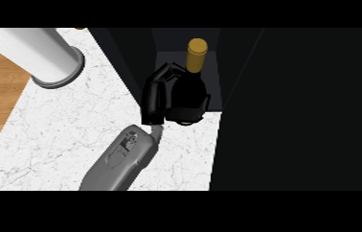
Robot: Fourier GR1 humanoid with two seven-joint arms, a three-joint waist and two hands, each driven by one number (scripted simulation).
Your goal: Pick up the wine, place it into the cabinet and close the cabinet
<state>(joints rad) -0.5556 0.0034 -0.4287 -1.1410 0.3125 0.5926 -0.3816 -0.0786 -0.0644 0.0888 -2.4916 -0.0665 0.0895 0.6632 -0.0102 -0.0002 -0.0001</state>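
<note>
A dark wine bottle with a gold cap is held upright in my left hand at the mouth of the black cabinet, its base at the front edge of the opening. My left hand is on the bottle's left side, fingers curled round its shoulder and thumb round its lower body, hiding part of the glass. The grey forearm comes in from the lower left. The cabinet stands open, and a wide dark panel fills the view to the right of the opening. My right hand does not show.
A white cylinder with a grey rim stands at the back left of the white marble counter. A strip of wooden floor lies beyond the counter's left edge.
</note>
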